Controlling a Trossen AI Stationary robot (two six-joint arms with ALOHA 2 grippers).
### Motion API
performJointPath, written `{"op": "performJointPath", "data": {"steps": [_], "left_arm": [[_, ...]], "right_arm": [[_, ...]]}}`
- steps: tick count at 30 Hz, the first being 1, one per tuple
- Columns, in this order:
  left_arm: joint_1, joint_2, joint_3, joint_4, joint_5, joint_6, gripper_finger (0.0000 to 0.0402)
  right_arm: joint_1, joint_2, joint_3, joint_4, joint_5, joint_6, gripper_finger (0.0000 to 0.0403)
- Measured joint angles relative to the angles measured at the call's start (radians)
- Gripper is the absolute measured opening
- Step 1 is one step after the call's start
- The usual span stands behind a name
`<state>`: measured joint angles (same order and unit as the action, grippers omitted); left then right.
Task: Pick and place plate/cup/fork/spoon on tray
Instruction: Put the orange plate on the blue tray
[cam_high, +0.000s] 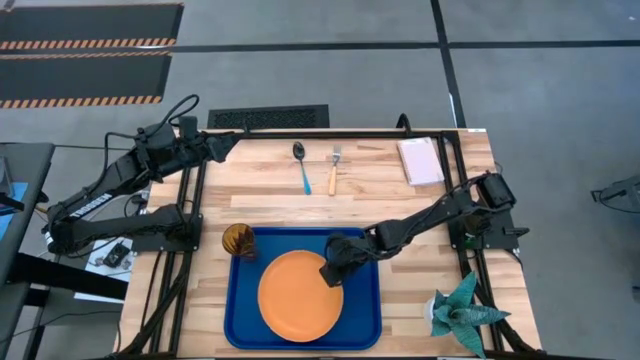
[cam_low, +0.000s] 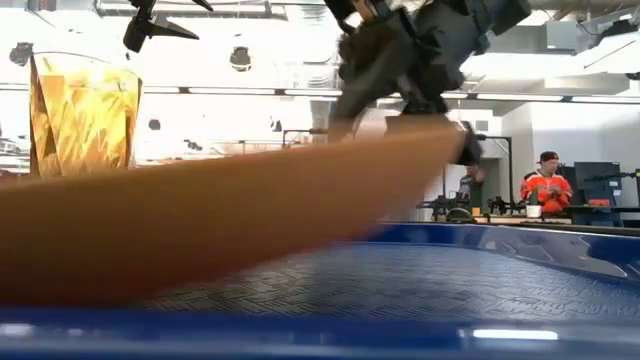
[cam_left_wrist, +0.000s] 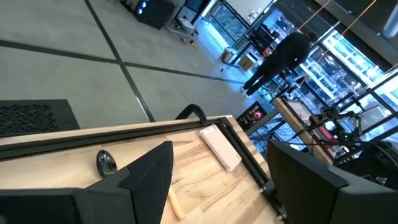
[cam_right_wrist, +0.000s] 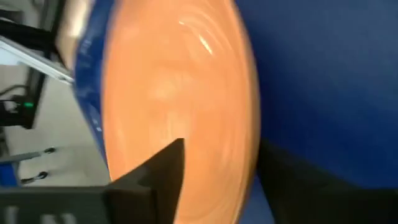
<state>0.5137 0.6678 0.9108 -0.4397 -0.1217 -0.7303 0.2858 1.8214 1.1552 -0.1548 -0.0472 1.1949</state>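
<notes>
The orange plate (cam_high: 298, 297) lies over the blue tray (cam_high: 365, 325) at the table's near middle, and my right gripper (cam_high: 335, 268) is part open at its far right rim. In the low view the plate (cam_low: 200, 220) stands tilted, its side at the gripper up. The amber cup (cam_high: 238, 241) stands upright at the tray's far left corner. The blue-handled spoon (cam_high: 302, 166) and the orange-handled fork (cam_high: 333, 170) lie side by side on the table at the far middle. My left gripper (cam_high: 225, 143) is open and empty above the table's far left corner. My right gripper has the plate's far right rim (cam_right_wrist: 245, 155) between its two parted fingers, one finger (cam_right_wrist: 155, 174) over the plate's top face and one below it. The fingers come slanting down from the table's far right. The side at the gripper is raised; the opposite side slopes down toward the tray.
A pinkish-white block (cam_high: 421, 160) lies at the table's far right. A teal toy plant (cam_high: 460, 312) stands at the near right corner. Black frame rails (cam_high: 300, 132) run along the table's far edge and sides. People show in the room beyond (cam_low: 545, 188).
</notes>
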Motion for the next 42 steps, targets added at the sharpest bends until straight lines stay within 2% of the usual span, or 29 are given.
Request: {"op": "performJointPath", "data": {"steps": [5,14,18,22,26,29,30,36,42], "left_arm": [[0.0,0.0,0.0,0.0,-0.003,0.0,0.0245],[0.0,0.0,0.0,-0.004,-0.003,0.0,0.0245],[0.0,0.0,0.0,-0.015,-0.003,0.0,0.0245],[0.0,0.0,0.0,-0.021,0.002,-0.007,0.0245],[0.0,0.0,0.0,-0.021,0.002,-0.02,0.0245],[0.0,0.0,0.0,-0.021,0.003,-0.025,0.0245],[0.0,0.0,0.0,-0.022,0.002,-0.028,0.0245],[0.0,0.0,0.0,-0.029,-0.015,-0.034,0.0245],[0.0,0.0,0.0,-0.058,-0.027,-0.042,0.0245]], "right_arm": [[-0.025,-0.001,0.009,0.034,-0.014,-0.034,0.0258],[-0.067,-0.03,0.053,-0.024,-0.099,-0.128,0.0261],[-0.065,-0.09,0.076,-0.214,-0.108,-0.156,0.0255],[-0.034,-0.2,0.081,-0.388,-0.083,-0.144,0.0206],[0.037,-0.222,0.078,-0.612,-0.015,-0.085,0.0109],[0.09,-0.169,0.078,-0.613,0.003,-0.047,0.0028],[0.107,-0.145,0.078,-0.588,0.005,-0.045,0.0016],[0.152,0.018,0.085,-0.4,-0.026,-0.021,0.0011],[0.128,0.071,0.097,-0.289,-0.044,-0.136,0.001]]}}
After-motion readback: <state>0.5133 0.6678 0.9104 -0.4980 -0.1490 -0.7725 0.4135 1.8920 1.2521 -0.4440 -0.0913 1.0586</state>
